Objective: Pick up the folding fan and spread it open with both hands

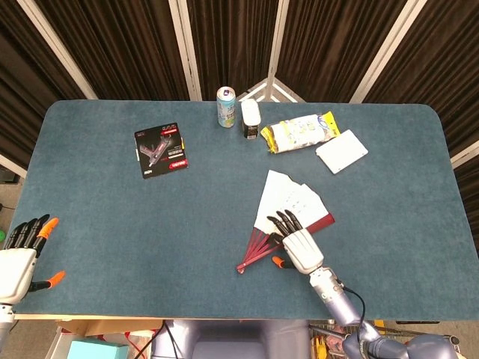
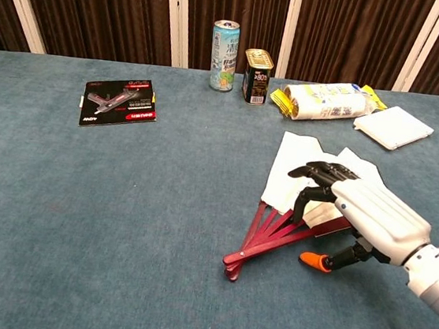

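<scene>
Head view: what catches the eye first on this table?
The fan, half spread, white with red ribs, lies right of centre, and the right hand arches over it with dark fingers on the paper. The left hand waits open off the near left corner.

White-leafed fan (image 2: 300, 191) with red ribs on teal table (image 2: 120, 201).

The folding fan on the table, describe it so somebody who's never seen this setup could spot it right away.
On the blue table, look at the near right part, below the yellow snack bag. There the folding fan lies flat and partly spread, under the right hand. It is the only thing with red ribs meeting at a pivot and white paper leaves.
</scene>
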Controlling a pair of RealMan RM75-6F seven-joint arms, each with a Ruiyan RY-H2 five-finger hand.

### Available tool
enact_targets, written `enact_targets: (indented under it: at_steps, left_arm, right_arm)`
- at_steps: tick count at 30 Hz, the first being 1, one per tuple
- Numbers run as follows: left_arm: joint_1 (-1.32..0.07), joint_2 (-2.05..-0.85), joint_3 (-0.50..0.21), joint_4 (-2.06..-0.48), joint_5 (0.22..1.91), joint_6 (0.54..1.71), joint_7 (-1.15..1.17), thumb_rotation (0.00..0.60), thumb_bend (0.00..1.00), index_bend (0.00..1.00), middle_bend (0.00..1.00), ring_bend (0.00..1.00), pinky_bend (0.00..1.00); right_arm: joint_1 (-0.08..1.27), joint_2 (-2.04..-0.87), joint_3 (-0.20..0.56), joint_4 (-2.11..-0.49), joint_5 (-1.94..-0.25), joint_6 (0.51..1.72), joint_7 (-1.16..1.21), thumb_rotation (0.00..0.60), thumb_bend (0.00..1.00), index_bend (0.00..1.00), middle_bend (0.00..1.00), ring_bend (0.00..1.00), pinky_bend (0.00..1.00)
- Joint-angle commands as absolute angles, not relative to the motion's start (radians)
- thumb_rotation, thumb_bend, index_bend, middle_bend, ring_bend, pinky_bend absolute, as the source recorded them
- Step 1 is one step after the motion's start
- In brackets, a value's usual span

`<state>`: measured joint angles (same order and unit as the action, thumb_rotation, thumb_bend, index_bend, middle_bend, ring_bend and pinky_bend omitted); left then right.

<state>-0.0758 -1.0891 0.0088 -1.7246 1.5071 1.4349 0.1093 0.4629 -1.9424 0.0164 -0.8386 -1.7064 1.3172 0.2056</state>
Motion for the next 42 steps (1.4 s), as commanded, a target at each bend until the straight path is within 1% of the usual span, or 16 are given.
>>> enact_targets:
  at_steps: [1,4,6,13,15,23,29,38,42]
  left_arm:
    - [-0.076,-1.09,0.008,-1.724,1.506,1.435,0.108,0.6,0.0,0.0,0.0,0.0,0.0]
    - [-0.076,-1.09,0.008,-1.724,1.505,1.435,0.107,0.6,0.0,0.0,0.0,0.0,0.0]
    - [-0.076,-1.09,0.007,-1.724,1.504,1.436,0.106,0.6,0.0,0.0,0.0,0.0,0.0]
    - [-0.073,-1.088,0.007,-1.723,1.502,1.441,0.105,0.6,0.0,0.0,0.0,0.0,0.0]
    - [-0.072,-1.087,0.007,-1.723,1.501,1.442,0.104,0.6,0.0,0.0,0.0,0.0,0.0]
    - [-0.07,-1.086,0.007,-1.723,1.501,1.447,0.101,0.6,0.0,0.0,0.0,0.0,0.0]
    - [-0.07,-1.086,0.008,-1.725,1.504,1.447,0.1,0.6,0.0,0.0,0.0,0.0,0.0]
    - [-0.071,-1.086,0.007,-1.733,1.509,1.45,0.102,0.6,0.0,0.0,0.0,0.0,0.0]
    - [-0.078,-1.083,0.002,-1.75,1.515,1.449,0.112,0.6,0.0,0.0,0.0,0.0,0.0]
  right_arm:
    - [0.464,-1.951,0.014,-0.833,-1.705,1.319,0.206,0.6,0.23,0.5,0.16,0.02,0.0]
    - [0.466,-1.96,0.014,-0.83,-1.703,1.322,0.208,0.6,0.25,0.52,0.17,0.02,0.0]
    - [0.469,-1.967,0.014,-0.827,-1.701,1.321,0.208,0.6,0.29,0.53,0.17,0.02,0.0]
    - [0.469,-1.986,0.001,-0.808,-1.699,1.318,0.214,0.6,0.5,0.62,0.2,0.02,0.0]
    - [0.468,-1.987,-0.002,-0.805,-1.7,1.321,0.217,0.6,0.53,0.63,0.2,0.03,0.0]
    - [0.483,-1.964,0.004,-0.827,-1.704,1.34,0.214,0.6,0.54,0.65,0.22,0.03,0.0]
    - [0.506,-1.922,0.029,-0.888,-1.708,1.36,0.192,0.6,0.54,0.66,0.22,0.03,0.0]
    - [0.538,-1.809,0.101,-1.088,-1.669,1.353,0.117,0.6,0.54,0.67,0.22,0.03,0.0]
    - [0.56,-1.752,0.152,-1.195,-1.641,1.335,0.065,0.6,0.54,0.68,0.22,0.03,0.0]
